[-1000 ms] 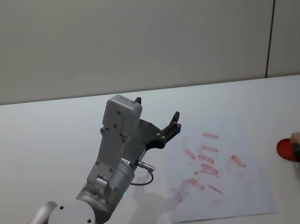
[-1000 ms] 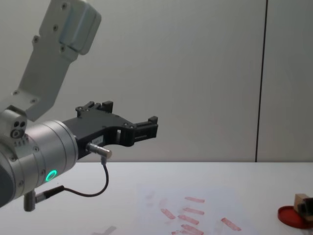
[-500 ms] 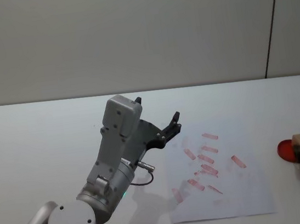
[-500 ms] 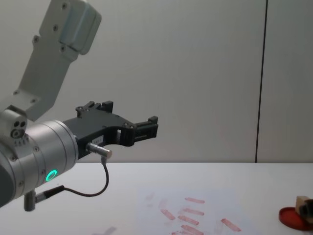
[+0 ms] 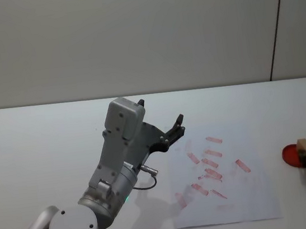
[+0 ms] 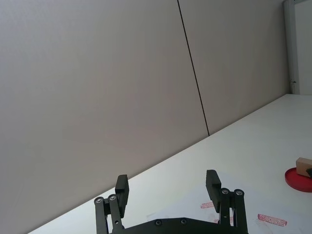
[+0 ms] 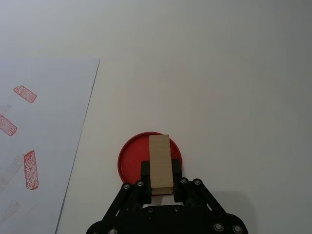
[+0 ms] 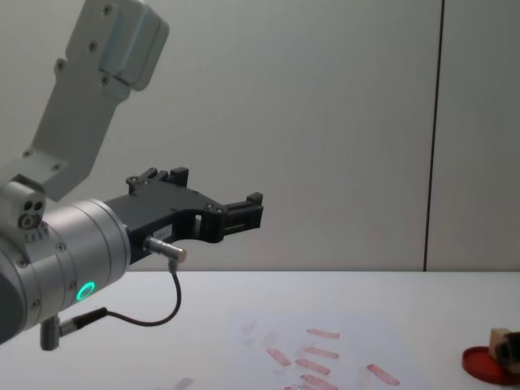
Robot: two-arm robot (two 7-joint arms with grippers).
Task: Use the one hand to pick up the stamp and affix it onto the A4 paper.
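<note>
**Firmly held: the stamp sits between the right fingers, over the ink pad**

Right now the right gripper [image 7: 160, 170] is at the far right of the bench [image 5: 43, 140]; its two black fingers [image 7: 145, 170] are closed narrowly on the stamp [image 7: 159, 163], one against each long side, with the tan block standing out beyond the fingertips. Directly beyond and beneath those fingertips lies the round red ink pad [image 7: 131, 161]; the stamp overlaps its middle, though whether the block touches the pad or hangs just above it cannot be told. In the head view the stamp shows at the pad's right edge, just ahead of the fingers.

To the left of these fingers, a little apart from the pad, lies the A4 paper [image 5: 237, 194], flat on the bench; its near edge runs just beside the pad without touching it. Red-pink stamp marks [image 5: 210, 163] are scattered over the sheet, well away from the stamp.

Meanwhile the left gripper [image 6: 166, 181] is raised above the bench at the paper's left edge; its fingers are spread wide with nothing between them, pointing about level towards the back wall. Behind these fingers a black cable [image 8: 162, 313] hangs in a loop from the wrist, and a green ring light [image 8: 84, 291] glows on the arm.
</note>
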